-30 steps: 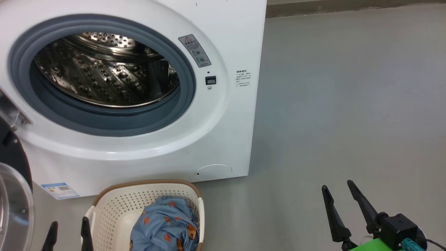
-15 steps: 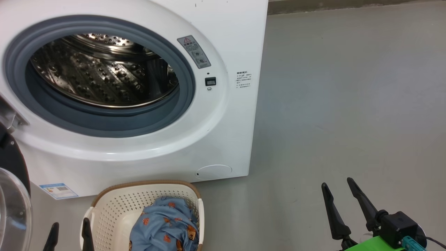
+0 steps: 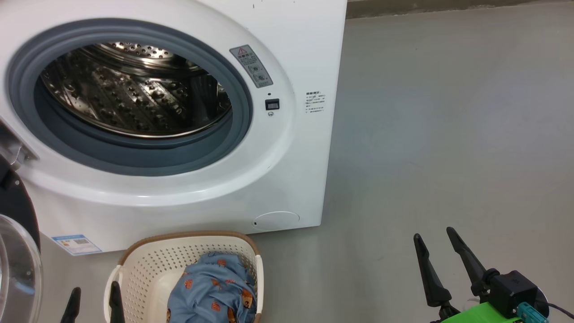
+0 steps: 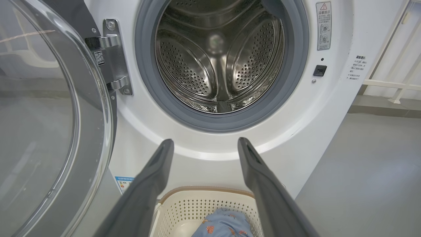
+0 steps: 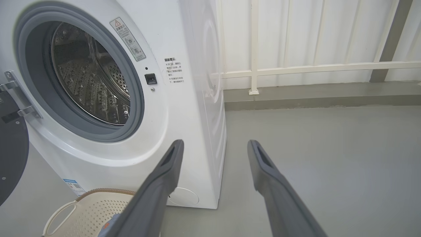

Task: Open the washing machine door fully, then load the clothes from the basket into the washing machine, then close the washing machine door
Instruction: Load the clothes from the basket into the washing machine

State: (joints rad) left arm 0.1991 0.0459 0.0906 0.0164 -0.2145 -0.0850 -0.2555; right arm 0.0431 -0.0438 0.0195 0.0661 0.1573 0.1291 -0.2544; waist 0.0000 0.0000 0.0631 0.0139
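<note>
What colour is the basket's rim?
Brown rim on the cream basket; clearest in the head view.

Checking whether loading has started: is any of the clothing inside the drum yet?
No, the drum is bare perforated steel in the left wrist view, and the clothes lie in the basket.
</note>
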